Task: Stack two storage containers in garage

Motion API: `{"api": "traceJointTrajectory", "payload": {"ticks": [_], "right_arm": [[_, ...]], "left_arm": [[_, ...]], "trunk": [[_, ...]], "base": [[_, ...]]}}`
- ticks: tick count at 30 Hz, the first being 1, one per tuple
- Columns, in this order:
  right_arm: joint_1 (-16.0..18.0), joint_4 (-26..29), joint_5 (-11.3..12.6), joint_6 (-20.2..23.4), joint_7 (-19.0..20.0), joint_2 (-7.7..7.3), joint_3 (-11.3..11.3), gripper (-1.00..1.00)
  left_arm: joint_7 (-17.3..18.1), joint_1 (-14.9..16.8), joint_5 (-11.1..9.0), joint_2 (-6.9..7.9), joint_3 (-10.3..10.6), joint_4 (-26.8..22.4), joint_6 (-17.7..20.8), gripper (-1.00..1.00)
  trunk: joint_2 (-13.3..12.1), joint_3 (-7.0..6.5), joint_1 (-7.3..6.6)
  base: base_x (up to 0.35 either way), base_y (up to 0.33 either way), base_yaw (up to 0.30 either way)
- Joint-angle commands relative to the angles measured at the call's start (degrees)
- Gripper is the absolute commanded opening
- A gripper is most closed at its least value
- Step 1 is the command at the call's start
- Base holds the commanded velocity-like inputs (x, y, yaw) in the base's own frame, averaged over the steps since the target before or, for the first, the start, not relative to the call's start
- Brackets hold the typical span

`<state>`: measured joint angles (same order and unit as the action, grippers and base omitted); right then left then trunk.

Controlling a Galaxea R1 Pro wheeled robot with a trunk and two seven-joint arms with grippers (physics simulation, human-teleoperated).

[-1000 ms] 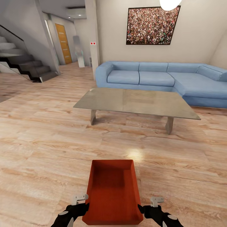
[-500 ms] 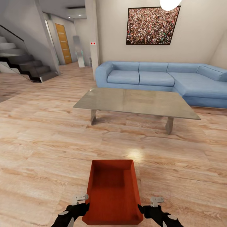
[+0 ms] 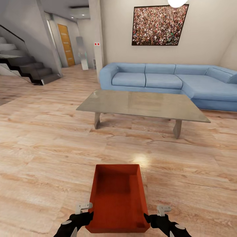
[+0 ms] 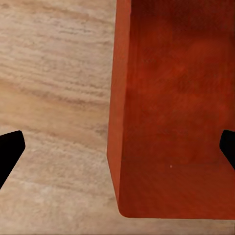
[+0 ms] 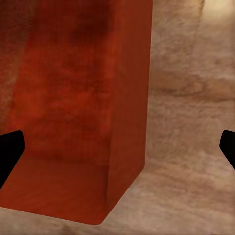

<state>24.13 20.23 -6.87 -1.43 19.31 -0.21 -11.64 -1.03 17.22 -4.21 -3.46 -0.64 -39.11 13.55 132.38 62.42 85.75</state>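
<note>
Head view: I'm in the living room, on light wood plank flooring [image 3: 49, 148]. One orange-red storage container [image 3: 118, 200] sits at bottom centre of the frame, open top facing up, nothing visible inside. My left gripper [image 3: 81, 220] is at its lower left side wall, my right gripper [image 3: 154, 220] at its lower right side wall, one each side of the box. Whether the fingertips press the walls or stop just short, I can't tell from this view.

Left wrist view: container wall and corner [image 4: 166, 112] fill the middle and right of the frame, wood floor to the left. My two dark fingertips [image 4: 10, 149] sit far apart at the frame edges, so the left jaws are spread wide, with the container's side wall between them. Right wrist view: same picture mirrored, container [image 5: 73, 107] at left and centre, dark fingertips [image 5: 9, 152] at both frame edges, jaws wide apart around the wall. Neither gripper is clamped on anything.

Rest of the room: grey low table [image 3: 141, 105] mid-frame, blue corner sofa [image 3: 171, 82] behind it at centre right, framed picture [image 3: 159, 25] on the beige wall above. Dark staircase [image 3: 26, 69] at upper left, orange-brown door [image 3: 66, 45] down a hallway beyond it.

Progress, my read: early stage. This container is in the living room, not the garage, and not yet firmly held. Nothing is stacked. Left to do: secure this box, carry it to the garage, set it on the concrete, then bring the 2nd and stack.
</note>
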Motion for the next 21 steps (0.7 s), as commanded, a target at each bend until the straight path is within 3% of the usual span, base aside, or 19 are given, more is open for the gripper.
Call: {"api": "traceJointTrajectory", "payload": {"ticks": [1,6,21], "right_arm": [[0.04,-0.01,-0.60,-0.15,0.38,0.03,-0.49,1.00],[0.04,-0.01,-0.60,-0.15,0.38,0.03,-0.49,1.00],[0.04,-0.01,-0.60,-0.15,0.38,0.03,-0.49,1.00]], "left_arm": [[-0.11,0.00,-0.44,-0.07,-0.06,-0.11,0.34,1.00],[-0.06,0.00,-0.44,-0.14,-0.06,-0.09,0.34,1.00],[0.07,0.00,-0.53,-0.14,-0.09,-0.18,-0.10,1.00]], "trunk": [[0.43,0.23,0.22],[2.44,1.13,1.31],[2.44,1.13,1.31]], "base": [[0.000,0.000,0.000],[0.000,0.000,0.000],[0.031,0.000,0.000]]}}
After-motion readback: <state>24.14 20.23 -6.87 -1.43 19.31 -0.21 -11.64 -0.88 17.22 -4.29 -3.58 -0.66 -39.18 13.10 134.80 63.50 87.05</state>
